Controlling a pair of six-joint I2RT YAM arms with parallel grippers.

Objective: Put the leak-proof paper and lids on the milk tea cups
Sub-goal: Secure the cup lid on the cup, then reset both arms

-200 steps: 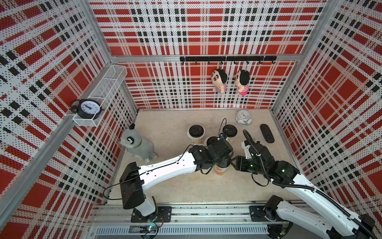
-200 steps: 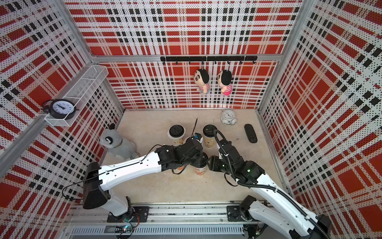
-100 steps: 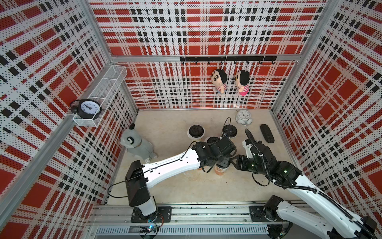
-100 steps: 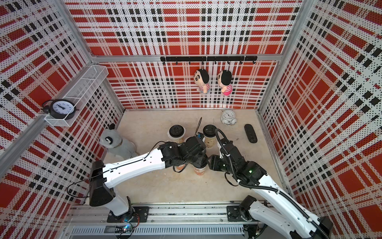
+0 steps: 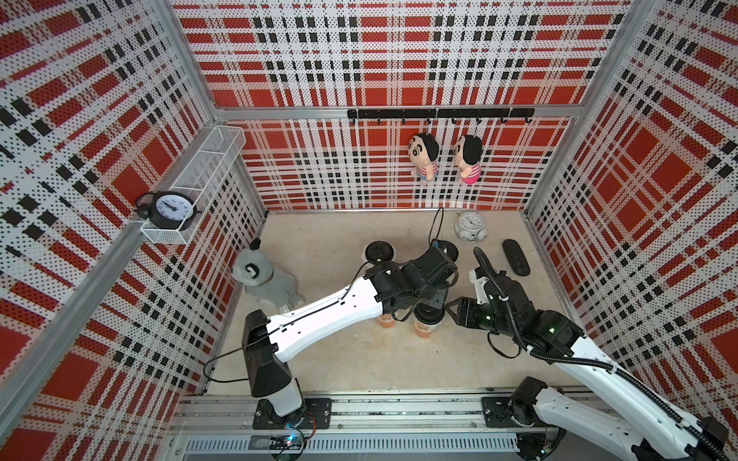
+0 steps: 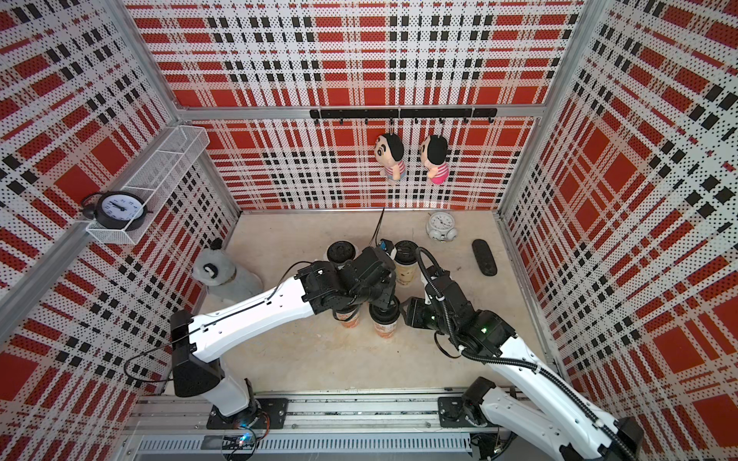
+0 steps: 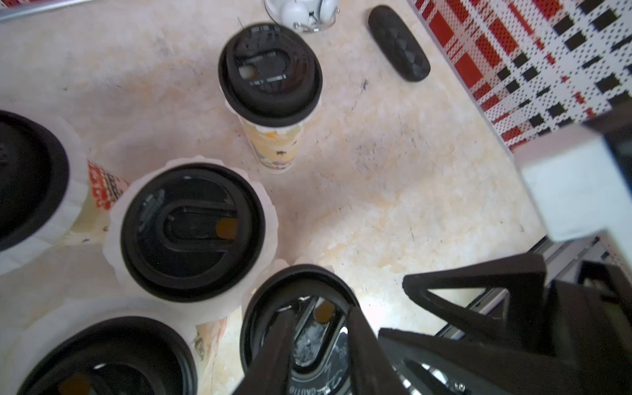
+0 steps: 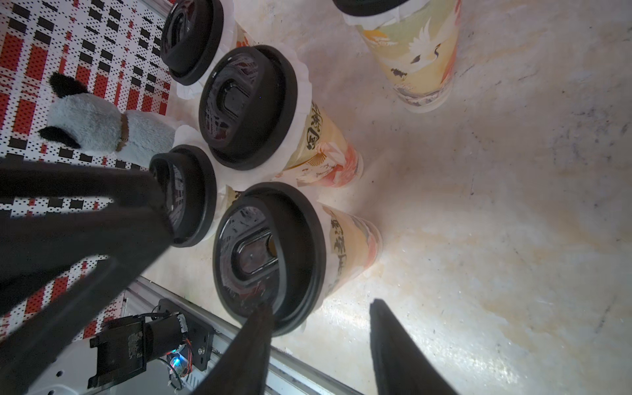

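Observation:
Five milk tea cups with black lids stand mid-table, among them a front cup [image 5: 426,325] and a back one [image 6: 405,267]. Leak-proof paper [image 7: 113,219] shows as a white frilled edge under the lids, and it is also plain in the right wrist view [image 8: 302,95]. My left gripper [image 7: 321,318] hovers open just over the front right cup's lid [image 7: 260,314], a finger on each side of the lid's middle. My right gripper [image 8: 321,309] is open beside that same cup. One of its fingertips [image 8: 263,314] is at the lid's rim.
A white alarm clock [image 5: 470,225] and a black oval case [image 5: 515,257] lie at the back right. A grey plush cat [image 5: 263,279] sits by the left wall. Two dolls [image 5: 423,159] hang on the back wall. The metal rail [image 5: 359,415] runs along the front.
My left arm has risen a little over the front cups. Its jaws have spread slightly. The right arm has hardly moved.

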